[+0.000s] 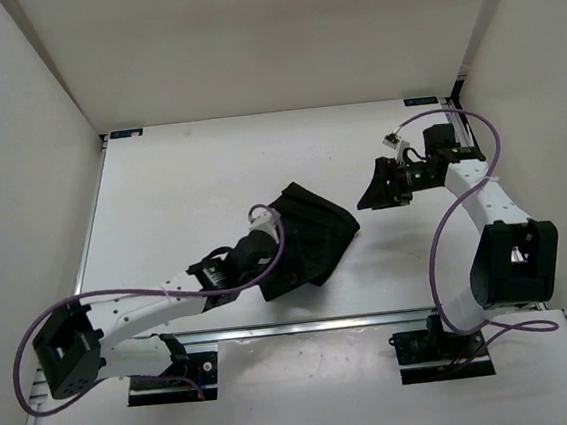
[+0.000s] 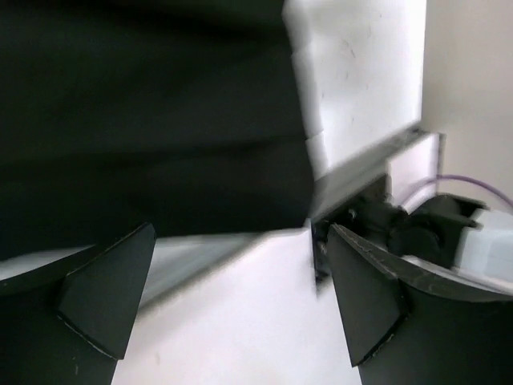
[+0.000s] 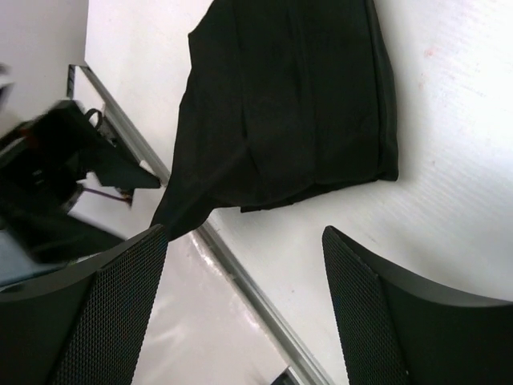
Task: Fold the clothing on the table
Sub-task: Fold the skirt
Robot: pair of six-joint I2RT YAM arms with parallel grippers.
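The black clothing [image 1: 311,232] lies in a wrinkled, partly folded heap near the middle of the white table [image 1: 180,182]. My left gripper [image 1: 265,252] is at the heap's left edge, its dark jaws hard to make out against the fabric from above. The left wrist view shows that gripper [image 2: 240,241] open, the clothing [image 2: 144,112] just ahead of the fingertips and nothing between them. My right gripper [image 1: 374,192] hovers right of the clothing, apart from it. It [image 3: 244,233] is open and empty, looking down on the clothing [image 3: 288,104] with its pleat-like folds.
A metal rail [image 1: 304,323] runs along the table's near edge, also in the right wrist view [image 3: 256,297]. White enclosure walls [image 1: 12,108] close in the left, right and back. Purple cables [image 1: 438,248] loop off both arms.
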